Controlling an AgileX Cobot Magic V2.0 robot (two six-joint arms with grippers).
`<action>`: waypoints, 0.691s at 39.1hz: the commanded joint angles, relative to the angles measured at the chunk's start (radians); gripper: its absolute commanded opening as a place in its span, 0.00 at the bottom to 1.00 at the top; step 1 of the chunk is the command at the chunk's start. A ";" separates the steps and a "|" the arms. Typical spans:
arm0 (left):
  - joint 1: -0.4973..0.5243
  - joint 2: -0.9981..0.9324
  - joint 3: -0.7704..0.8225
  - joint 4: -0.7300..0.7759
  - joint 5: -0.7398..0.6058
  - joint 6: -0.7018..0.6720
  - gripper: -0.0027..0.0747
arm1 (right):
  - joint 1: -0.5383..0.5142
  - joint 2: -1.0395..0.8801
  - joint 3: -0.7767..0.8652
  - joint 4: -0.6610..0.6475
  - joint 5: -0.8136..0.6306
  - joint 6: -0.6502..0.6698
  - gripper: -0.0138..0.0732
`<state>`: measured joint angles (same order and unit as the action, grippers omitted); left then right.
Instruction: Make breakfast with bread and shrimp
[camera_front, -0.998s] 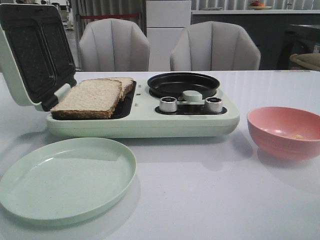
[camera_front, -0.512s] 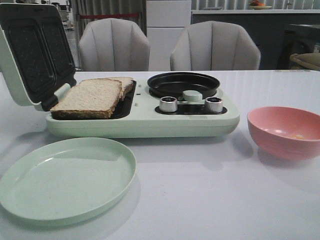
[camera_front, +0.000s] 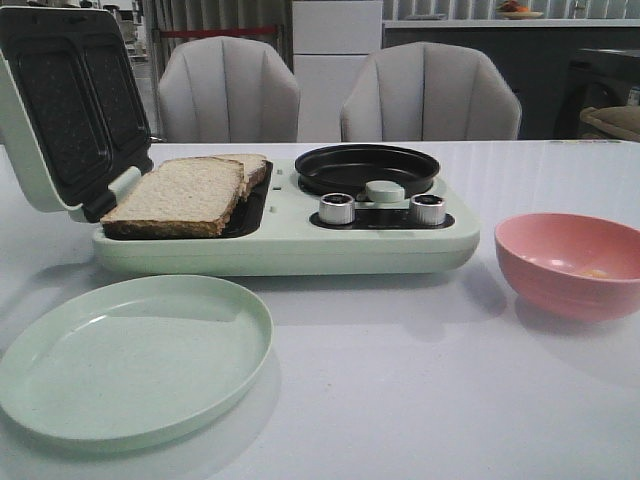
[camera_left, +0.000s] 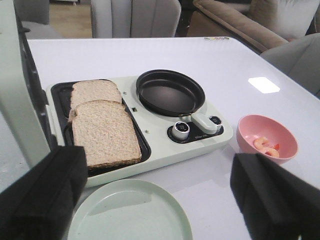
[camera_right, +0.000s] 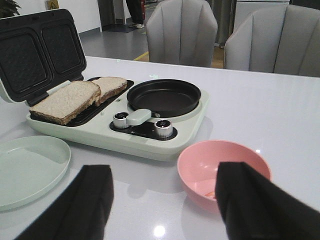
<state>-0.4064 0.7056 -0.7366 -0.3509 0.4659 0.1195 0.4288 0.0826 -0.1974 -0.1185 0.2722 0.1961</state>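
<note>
Two slices of bread lie side by side in the open sandwich tray, the near slice (camera_front: 180, 195) (camera_left: 105, 132) (camera_right: 67, 100) overlapping the far slice (camera_front: 250, 165) (camera_left: 95, 92) (camera_right: 112, 85). The shrimp (camera_left: 265, 145) (camera_front: 595, 272) sit in the pink bowl (camera_front: 545, 290) (camera_left: 250, 132) (camera_right: 200, 165) on the right. My left gripper (camera_left: 160, 200) hangs open above the green plate (camera_left: 130, 215) with nothing in it. My right gripper (camera_right: 165, 200) is open and empty over the table in front of the bowl, one finger (camera_right: 260, 205) covering part of it. Neither gripper shows in the front view.
The mint-green breakfast maker (camera_front: 300, 245) stands mid-table with its lid (camera_front: 60, 100) raised at the left. It carries a round black pan (camera_front: 365, 168) and two knobs (camera_front: 337, 208). The green plate (camera_front: 130, 355) lies at the front left. Two grey chairs (camera_front: 430, 95) stand behind the table.
</note>
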 joint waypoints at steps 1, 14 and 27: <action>0.002 0.122 -0.113 -0.046 -0.066 -0.014 0.86 | -0.006 0.011 -0.028 -0.006 -0.088 0.001 0.78; 0.253 0.442 -0.444 -0.256 0.049 -0.002 0.86 | -0.006 0.011 -0.028 -0.006 -0.088 0.001 0.78; 0.621 0.607 -0.573 -0.727 0.257 0.260 0.86 | -0.006 0.011 -0.028 -0.006 -0.088 0.001 0.78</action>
<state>0.1500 1.3081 -1.2712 -0.9051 0.7063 0.3006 0.4288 0.0826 -0.1974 -0.1185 0.2722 0.1982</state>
